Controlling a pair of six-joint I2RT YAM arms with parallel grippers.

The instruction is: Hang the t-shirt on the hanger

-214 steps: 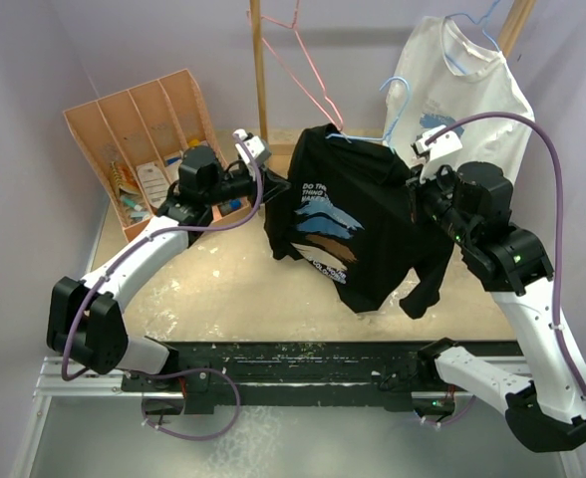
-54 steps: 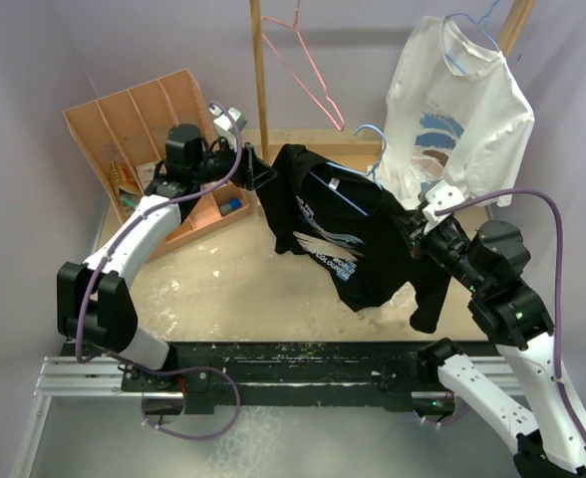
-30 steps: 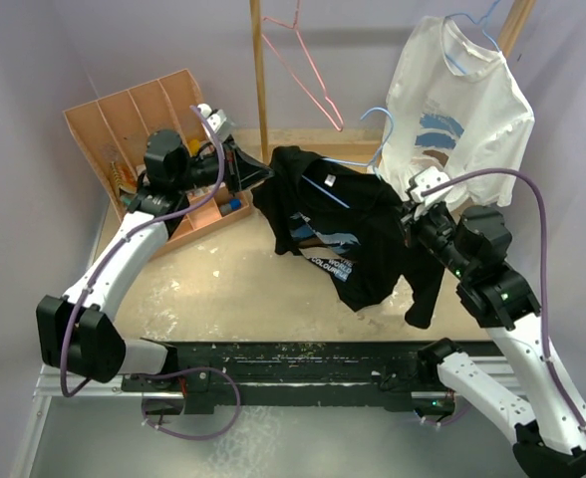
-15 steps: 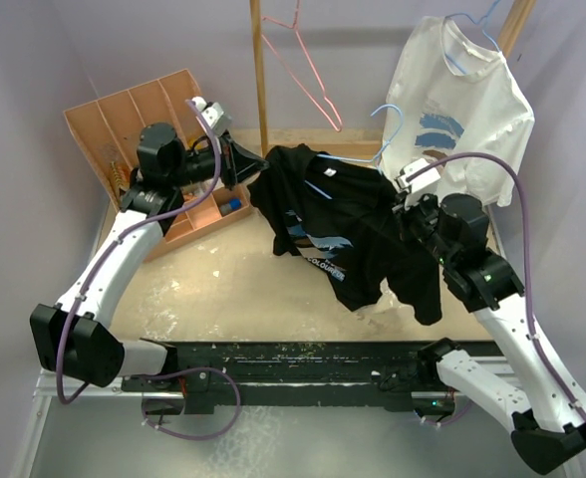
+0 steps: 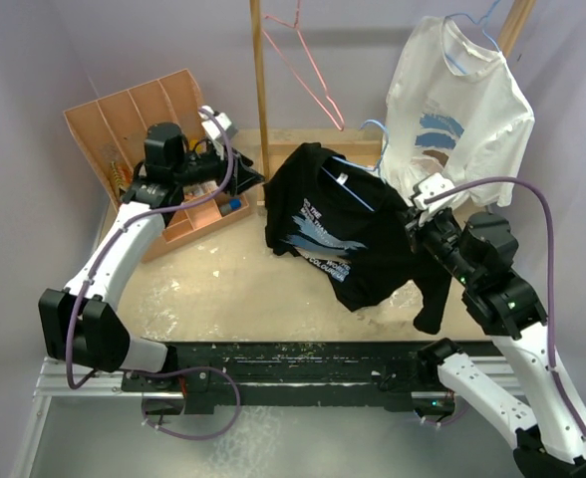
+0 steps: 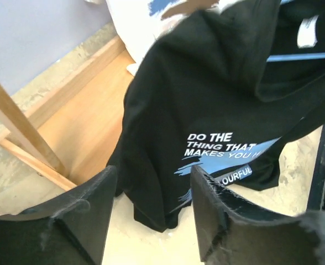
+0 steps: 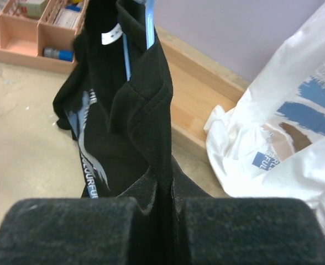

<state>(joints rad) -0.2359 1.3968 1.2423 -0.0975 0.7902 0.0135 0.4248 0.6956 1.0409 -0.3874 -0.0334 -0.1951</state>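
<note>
The t-shirt (image 5: 338,234) hung in the air above the middle of the table, draped over the hanger (image 5: 356,193). The blue wire crossed the open neck, and the hook poked out above the collar toward the white t-shirt (image 5: 462,100).

The change in the last second was on my left side. The left gripper (image 6: 151,221) had been clenched on the near shoulder; now it had let go and backed off toward the wooden organiser (image 5: 139,124). Its wrist view showed the fingers (image 6: 223,215) spread with nothing between them and the shirt hanging clear of them. The chest print had settled to face the overhead camera.

The right gripper (image 7: 160,207) stayed clamped on a fold of black cloth at the other shoulder and carried the whole load. I could not tell whether it pinched the wire as well.

I judged that the left shoulder now sat on the hanger by itself. That left the right shoulder to settle. If the right hand let go now, shirt and hanger would probably drop together.
</note>
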